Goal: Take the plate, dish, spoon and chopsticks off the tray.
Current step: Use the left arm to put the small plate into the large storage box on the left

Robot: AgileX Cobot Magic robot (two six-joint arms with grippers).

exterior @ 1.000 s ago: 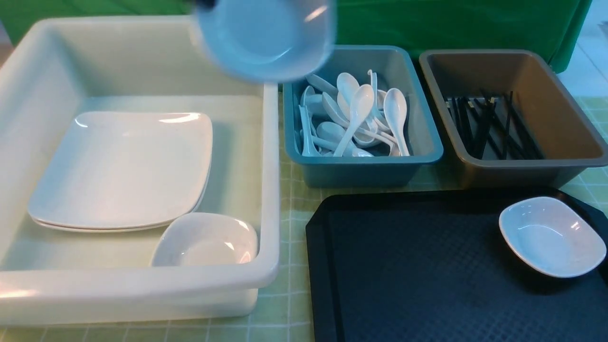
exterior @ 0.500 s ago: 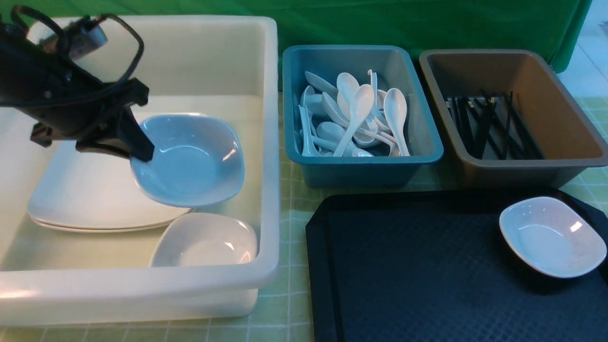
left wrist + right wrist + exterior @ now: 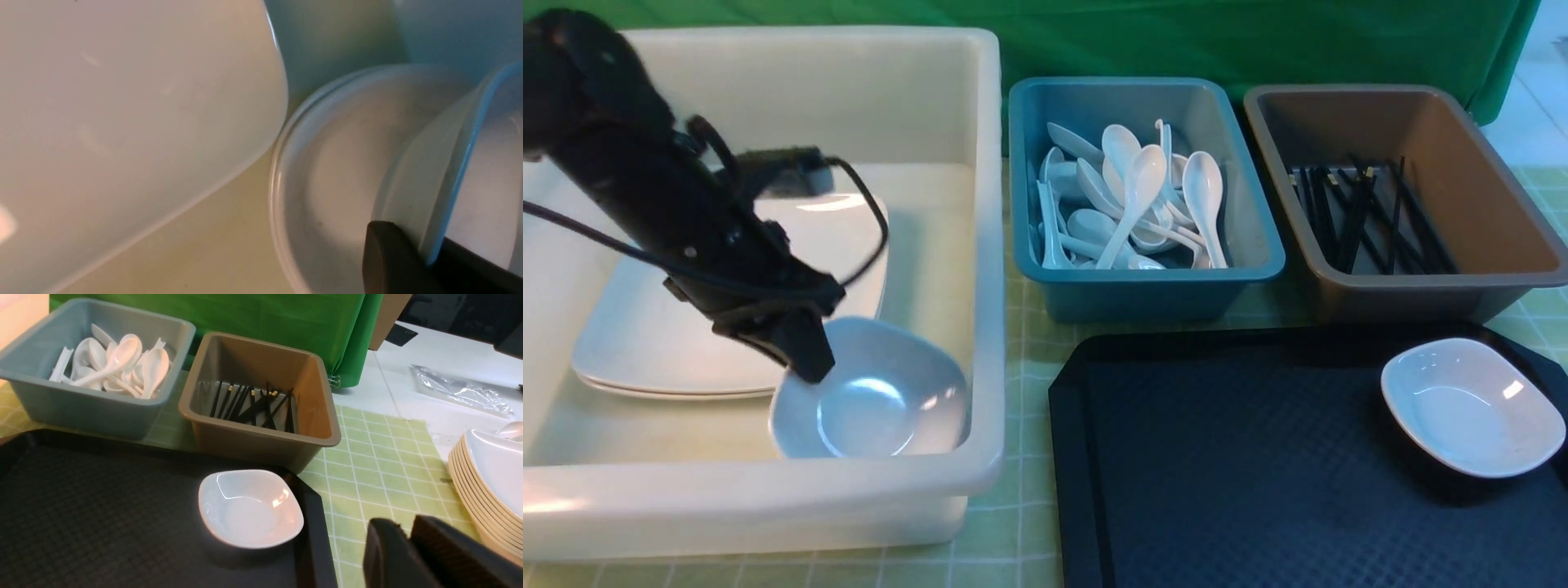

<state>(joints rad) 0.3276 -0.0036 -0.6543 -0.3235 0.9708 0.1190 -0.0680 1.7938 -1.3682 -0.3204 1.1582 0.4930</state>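
Left gripper (image 3: 809, 367) pinches the rim of the held dish (image 3: 882, 400), tilted over a lower dish (image 3: 327, 171) in the white tub's (image 3: 980, 245) near right corner, beside the stacked plates (image 3: 686, 343). Released askew, I judge it could slide off and knock them, or jam the under-rim finger between the dishes. A third dish (image 3: 1470, 407) sits at the tray's (image 3: 1217, 457) far right, untouched.

Table covered by pale-green checked cloth (image 3: 1021, 523). Directly on it: deep white plastic tub (image 3: 768, 498) at left; teal plastic bin (image 3: 1143, 298) and brown plastic bin (image 3: 1405, 302) behind; flat black textured tray (image 3: 1217, 457) at front right.
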